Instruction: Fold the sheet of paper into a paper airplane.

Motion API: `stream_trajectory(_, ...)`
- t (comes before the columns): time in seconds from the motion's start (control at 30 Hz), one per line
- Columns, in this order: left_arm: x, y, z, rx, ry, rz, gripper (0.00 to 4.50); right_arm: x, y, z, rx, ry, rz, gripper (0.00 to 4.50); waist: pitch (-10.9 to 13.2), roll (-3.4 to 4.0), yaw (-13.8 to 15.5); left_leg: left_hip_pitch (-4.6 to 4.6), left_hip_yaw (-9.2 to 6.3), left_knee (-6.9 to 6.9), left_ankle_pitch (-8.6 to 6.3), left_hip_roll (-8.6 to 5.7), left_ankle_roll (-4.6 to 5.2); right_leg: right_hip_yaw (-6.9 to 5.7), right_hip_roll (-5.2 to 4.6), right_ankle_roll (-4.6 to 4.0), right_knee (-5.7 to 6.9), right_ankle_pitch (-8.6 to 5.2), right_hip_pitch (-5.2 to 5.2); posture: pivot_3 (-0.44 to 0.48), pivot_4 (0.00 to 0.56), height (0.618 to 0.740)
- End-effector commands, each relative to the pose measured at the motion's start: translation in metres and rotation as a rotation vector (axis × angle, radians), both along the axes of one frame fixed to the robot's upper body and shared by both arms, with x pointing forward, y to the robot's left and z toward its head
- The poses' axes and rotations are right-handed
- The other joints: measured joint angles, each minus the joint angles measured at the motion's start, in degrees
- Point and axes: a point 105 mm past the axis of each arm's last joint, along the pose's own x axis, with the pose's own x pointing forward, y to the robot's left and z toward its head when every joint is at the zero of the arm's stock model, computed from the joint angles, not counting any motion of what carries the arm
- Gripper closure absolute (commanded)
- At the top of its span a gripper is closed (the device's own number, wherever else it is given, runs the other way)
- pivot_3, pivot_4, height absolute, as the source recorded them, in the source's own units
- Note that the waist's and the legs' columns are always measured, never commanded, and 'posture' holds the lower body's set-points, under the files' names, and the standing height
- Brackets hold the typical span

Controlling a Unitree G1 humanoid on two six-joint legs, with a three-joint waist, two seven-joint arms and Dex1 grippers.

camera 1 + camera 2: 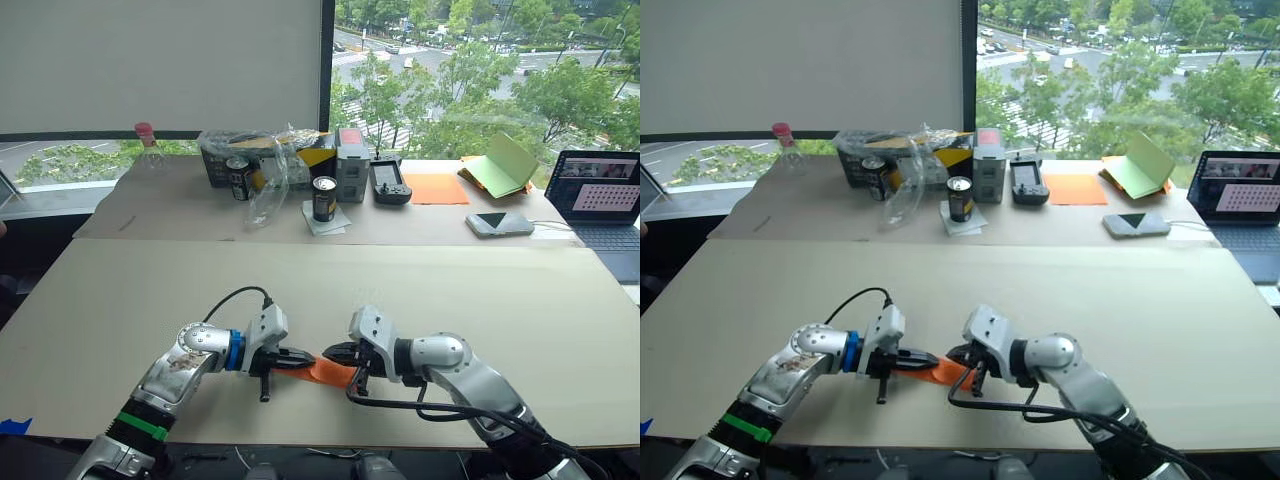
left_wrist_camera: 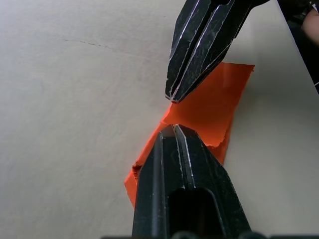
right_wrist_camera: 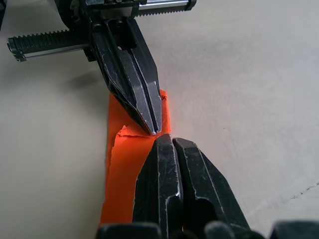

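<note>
The sheet of paper (image 1: pixel 328 372) is bright orange and folded into a narrow layered strip with a ragged edge. It lies flat on the beige table (image 1: pixel 300 290) near the front edge. My left gripper (image 1: pixel 305 357) comes in from the left and is shut, its tip resting on the strip (image 2: pixel 214 109). From the right comes my right gripper (image 1: pixel 328 353), also shut, with its tip on the strip (image 3: pixel 122 164). The two tips nearly touch over the paper's middle. Part of the strip is hidden under the fingers.
On the far table stand two dark cans (image 1: pixel 324 197), a crumpled plastic bag (image 1: pixel 270 160), a grey box (image 1: pixel 352 165), a controller (image 1: pixel 389 182), a pale orange sheet (image 1: pixel 435 188), a light green booklet (image 1: pixel 505 165), a phone (image 1: pixel 498 223) and a laptop (image 1: pixel 605 195).
</note>
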Motion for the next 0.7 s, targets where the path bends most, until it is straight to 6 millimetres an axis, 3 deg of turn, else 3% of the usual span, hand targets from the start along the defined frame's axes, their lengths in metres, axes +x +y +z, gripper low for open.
stream_trajectory(0.03, 0.0, 0.011, -0.013, 0.069, 0.034, 0.042, 4.5, -0.001, -0.005, 0.0, -0.014, -0.001, 0.02, 4.49, 0.0, 0.0, 0.0, 0.0, 0.0, 0.0, 0.0, 0.0, 0.0, 0.0, 0.0, 0.0, 0.0, 0.0, 0.0, 0.0, 0.15, 0.732)
stream_trajectory(0.2, 0.0, 0.015, -0.012, 0.072, 0.041, 0.045, 4.5, 0.0, -0.022, -0.021, -0.104, 0.02, -0.026, 4.49, 0.0, 0.0, 0.0, 0.02, 0.0, -0.01, 0.0, 0.01, 0.0, -0.01, 0.01, 0.01, 0.0, -0.01, 0.01, 0.0, 0.15, 0.732)
stream_trajectory(0.33, 0.001, 0.018, -0.012, 0.076, 0.042, 0.05, 4.5, -0.008, -0.034, -0.026, -0.12, 0.014, -0.032, 4.49, 0.0, 0.0, 0.2, 0.03, 0.0, 0.0, 0.0, 0.0, 0.0, -0.01, 0.0, 0.02, -0.04, -0.01, 0.06, 0.0, 0.15, 0.732)
stream_trajectory(0.47, 0.002, 0.016, -0.014, 0.073, 0.045, 0.051, 4.5, -0.02, -0.066, -0.032, -0.18, 0.029, -0.084, 4.49, 0.0, 0.01, 0.6, 0.01, 0.0, 0.0, 0.0, -0.05, 0.0, -0.02, -0.06, 0.03, -0.15, -0.01, 0.1, 0.0, 0.15, 0.732)
stream_trajectory(0.57, 0.003, 0.015, -0.015, 0.069, 0.047, 0.048, 4.5, -0.027, -0.087, -0.032, -0.207, 0.042, -0.121, 4.49, -0.1, -0.04, 0.8, 0.02, 0.0, 0.0, -0.01, -0.07, 0.0, -0.02, -0.09, 0.05, -0.2, -0.02, 0.16, 0.0, 0.15, 0.732)
stream_trajectory(0.7, 0.004, 0.013, -0.016, 0.065, 0.048, 0.042, 4.5, -0.025, -0.099, -0.013, -0.173, 0.015, -0.146, 4.49, -0.2, -0.06, 1.1, 0.1, 0.01, 0.0, -0.01, -0.07, 0.0, 0.0, -0.08, 0.05, -0.2, -0.03, 0.23, 0.0, 0.15, 0.732)
